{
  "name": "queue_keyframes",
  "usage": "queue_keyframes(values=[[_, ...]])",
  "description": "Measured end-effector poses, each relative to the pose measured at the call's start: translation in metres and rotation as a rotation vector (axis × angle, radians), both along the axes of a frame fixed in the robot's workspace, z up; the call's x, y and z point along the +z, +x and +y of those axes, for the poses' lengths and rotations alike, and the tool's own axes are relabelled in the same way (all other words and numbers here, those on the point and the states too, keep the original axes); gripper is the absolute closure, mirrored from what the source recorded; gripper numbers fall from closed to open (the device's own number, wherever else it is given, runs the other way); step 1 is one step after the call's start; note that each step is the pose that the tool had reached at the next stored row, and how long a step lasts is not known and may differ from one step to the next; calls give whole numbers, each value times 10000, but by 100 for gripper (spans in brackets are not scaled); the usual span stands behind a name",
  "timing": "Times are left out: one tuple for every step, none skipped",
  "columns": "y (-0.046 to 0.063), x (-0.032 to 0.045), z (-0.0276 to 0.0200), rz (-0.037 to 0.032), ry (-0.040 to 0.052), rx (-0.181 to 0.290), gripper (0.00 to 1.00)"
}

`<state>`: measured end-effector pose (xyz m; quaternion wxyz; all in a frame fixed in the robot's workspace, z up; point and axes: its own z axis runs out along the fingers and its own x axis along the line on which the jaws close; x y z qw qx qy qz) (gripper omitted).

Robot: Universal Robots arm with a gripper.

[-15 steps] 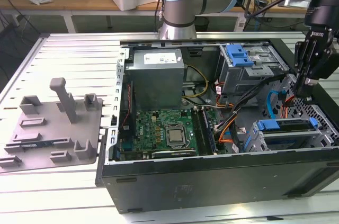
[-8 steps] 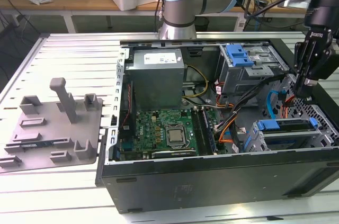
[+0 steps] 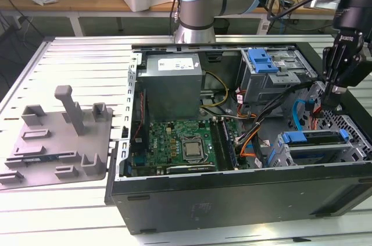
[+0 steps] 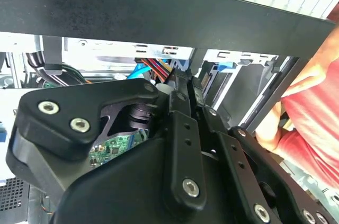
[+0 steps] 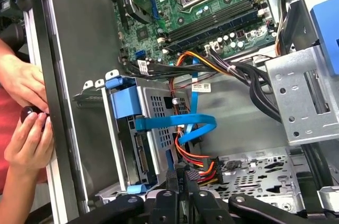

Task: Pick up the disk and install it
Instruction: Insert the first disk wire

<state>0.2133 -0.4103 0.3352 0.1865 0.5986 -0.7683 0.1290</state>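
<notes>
- The gripper hangs over the open computer case at the exterior view's right; its jaws are drawn close together, with nothing between them.
- The disk sits in its blue carrier, slotted on edge in the lower drive cage. It is just beside the fingertips in the first wrist view, but apart from them.
- Red and orange cables lie right at the gripper.
- A person's hands rest on the case edge.
- A grey fixture lies on the table, well apart.

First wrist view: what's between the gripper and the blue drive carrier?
In the first wrist view, a flat blue cable and a red-orange-yellow wire bundle run between the gripper and the blue carrier in its cage.
</notes>
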Motion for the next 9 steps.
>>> queue_keyframes(values=[[-20,0,10,1,-3,-1,83],[-30,1,19,1,-10,0,83],[-40,1,29,0,-20,0,83],[-50,3,43,0,-31,1,83],[-62,8,65,0,-50,1,83],[-73,14,88,0,-74,1,83],[-78,20,111,-1,-99,2,83],[-85,35,141,0,-152,0,83],[-90,51,157,0,-210,0,83]])
